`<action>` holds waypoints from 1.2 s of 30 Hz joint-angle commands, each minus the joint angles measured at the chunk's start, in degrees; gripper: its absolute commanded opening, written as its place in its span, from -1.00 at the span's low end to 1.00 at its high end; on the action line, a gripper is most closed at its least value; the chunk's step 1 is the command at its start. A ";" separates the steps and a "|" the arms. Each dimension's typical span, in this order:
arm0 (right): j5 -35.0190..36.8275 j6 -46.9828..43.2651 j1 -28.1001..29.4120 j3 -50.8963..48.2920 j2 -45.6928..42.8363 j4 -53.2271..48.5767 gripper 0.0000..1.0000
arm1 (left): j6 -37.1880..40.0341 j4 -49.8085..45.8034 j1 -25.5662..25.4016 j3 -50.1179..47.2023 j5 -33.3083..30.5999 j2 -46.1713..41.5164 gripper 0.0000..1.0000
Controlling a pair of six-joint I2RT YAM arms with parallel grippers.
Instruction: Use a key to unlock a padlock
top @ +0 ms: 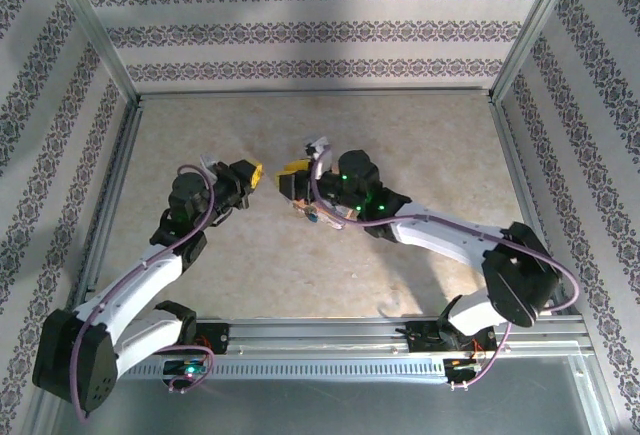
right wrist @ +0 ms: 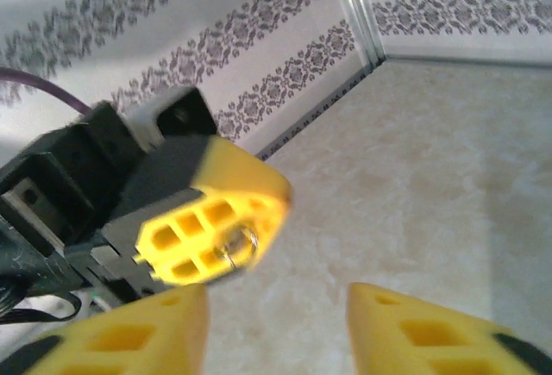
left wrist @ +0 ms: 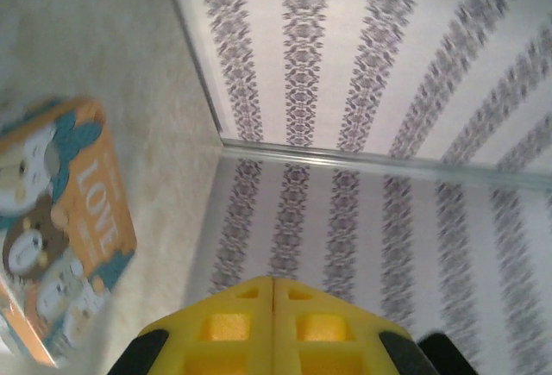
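We begin with the left gripper (top: 250, 173), whose jaws are pressed together with no gap between the yellow pads. At their very tip sits a small silvery bit that we take for the padlock (right wrist: 235, 244). It is too small and blurred to be sure, and we cannot make out a teal end. Pinched out at the tip and not deep between the pads, most of it stays exposed, which we judge is meant to leave it free for the other arm. These jaws are raised off the table (top: 400, 145) and point across at the opposite jaws, close to tip to tip, so the held piece is presented in mid-air. Moving rightward, the right gripper (right wrist: 278, 310) has its jaws spread wide with nothing between them, and the padlock lies straight ahead of their gap, a little apart from both pads. We read this as a lining-up stance for closing in on the piece. We cannot pick out a key in either jaw. The box (left wrist: 69, 220) lies flat on the table off to one side of the left jaws, apart from both grippers.
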 commanded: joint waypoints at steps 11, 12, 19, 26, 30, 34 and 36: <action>-15.29 19.05 -4.83 -8.11 -11.22 8.45 0.24 | 44.80 7.09 -0.15 6.53 13.86 -1.13 -1.00; -16.03 20.21 -4.59 -8.13 -10.89 10.42 0.23 | 44.54 8.80 -0.20 6.64 15.46 -0.66 -1.00; -19.00 21.84 -3.03 -5.57 -7.06 14.79 0.12 | 44.59 14.31 -1.64 6.93 21.24 0.27 -1.00; -20.12 22.50 -1.17 -3.06 -3.31 16.05 0.02 | 43.93 16.13 -2.05 6.03 21.51 0.48 -1.00; -19.86 22.77 -0.56 -2.11 -2.02 17.77 -0.02 | 43.89 16.46 -2.23 6.05 21.90 0.73 -1.00; -19.63 23.18 -0.51 -0.68 -0.87 18.79 -0.07 | 44.28 16.56 -2.43 5.95 22.26 0.93 -1.00; -19.57 23.17 -0.50 0.10 -0.15 18.84 -0.11 | 44.34 16.83 -2.44 5.72 22.18 0.81 -1.00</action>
